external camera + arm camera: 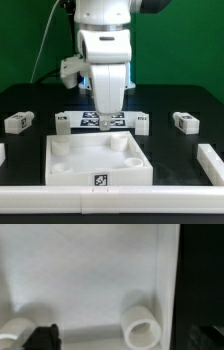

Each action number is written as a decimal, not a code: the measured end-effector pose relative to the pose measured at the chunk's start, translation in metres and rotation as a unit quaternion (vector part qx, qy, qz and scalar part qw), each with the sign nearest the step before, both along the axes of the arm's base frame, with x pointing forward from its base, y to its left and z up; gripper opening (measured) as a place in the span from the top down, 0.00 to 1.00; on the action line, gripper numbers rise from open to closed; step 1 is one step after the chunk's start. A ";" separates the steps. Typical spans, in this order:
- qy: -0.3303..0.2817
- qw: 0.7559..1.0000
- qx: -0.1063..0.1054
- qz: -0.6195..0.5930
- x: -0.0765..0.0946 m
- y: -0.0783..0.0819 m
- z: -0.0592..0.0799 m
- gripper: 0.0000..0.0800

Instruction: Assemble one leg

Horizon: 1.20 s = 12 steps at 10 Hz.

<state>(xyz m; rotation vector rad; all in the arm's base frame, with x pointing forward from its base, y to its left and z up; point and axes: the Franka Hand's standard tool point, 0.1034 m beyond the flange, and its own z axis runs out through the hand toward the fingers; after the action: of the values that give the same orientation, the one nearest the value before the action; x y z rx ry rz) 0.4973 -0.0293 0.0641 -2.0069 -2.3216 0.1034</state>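
The tray (48,155) fills the table's middle. The gripper (106,120) hangs over its far side, fingers spread wide and empty. A leg (185,121) lies well apart, toward the exterior view's right. The gripper should come down at the tray, with its fingers astride the tray wall.

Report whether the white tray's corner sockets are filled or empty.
Empty: the wrist view's socket is an open hollow; a leg and a second leg lie outside the tray.
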 end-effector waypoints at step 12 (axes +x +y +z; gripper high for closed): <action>0.052 0.998 0.005 -0.030 -0.019 -0.013 -0.044 0.69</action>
<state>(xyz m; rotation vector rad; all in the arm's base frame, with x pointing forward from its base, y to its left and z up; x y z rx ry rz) 0.4786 -0.0420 0.0204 -2.0122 -2.1930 0.1877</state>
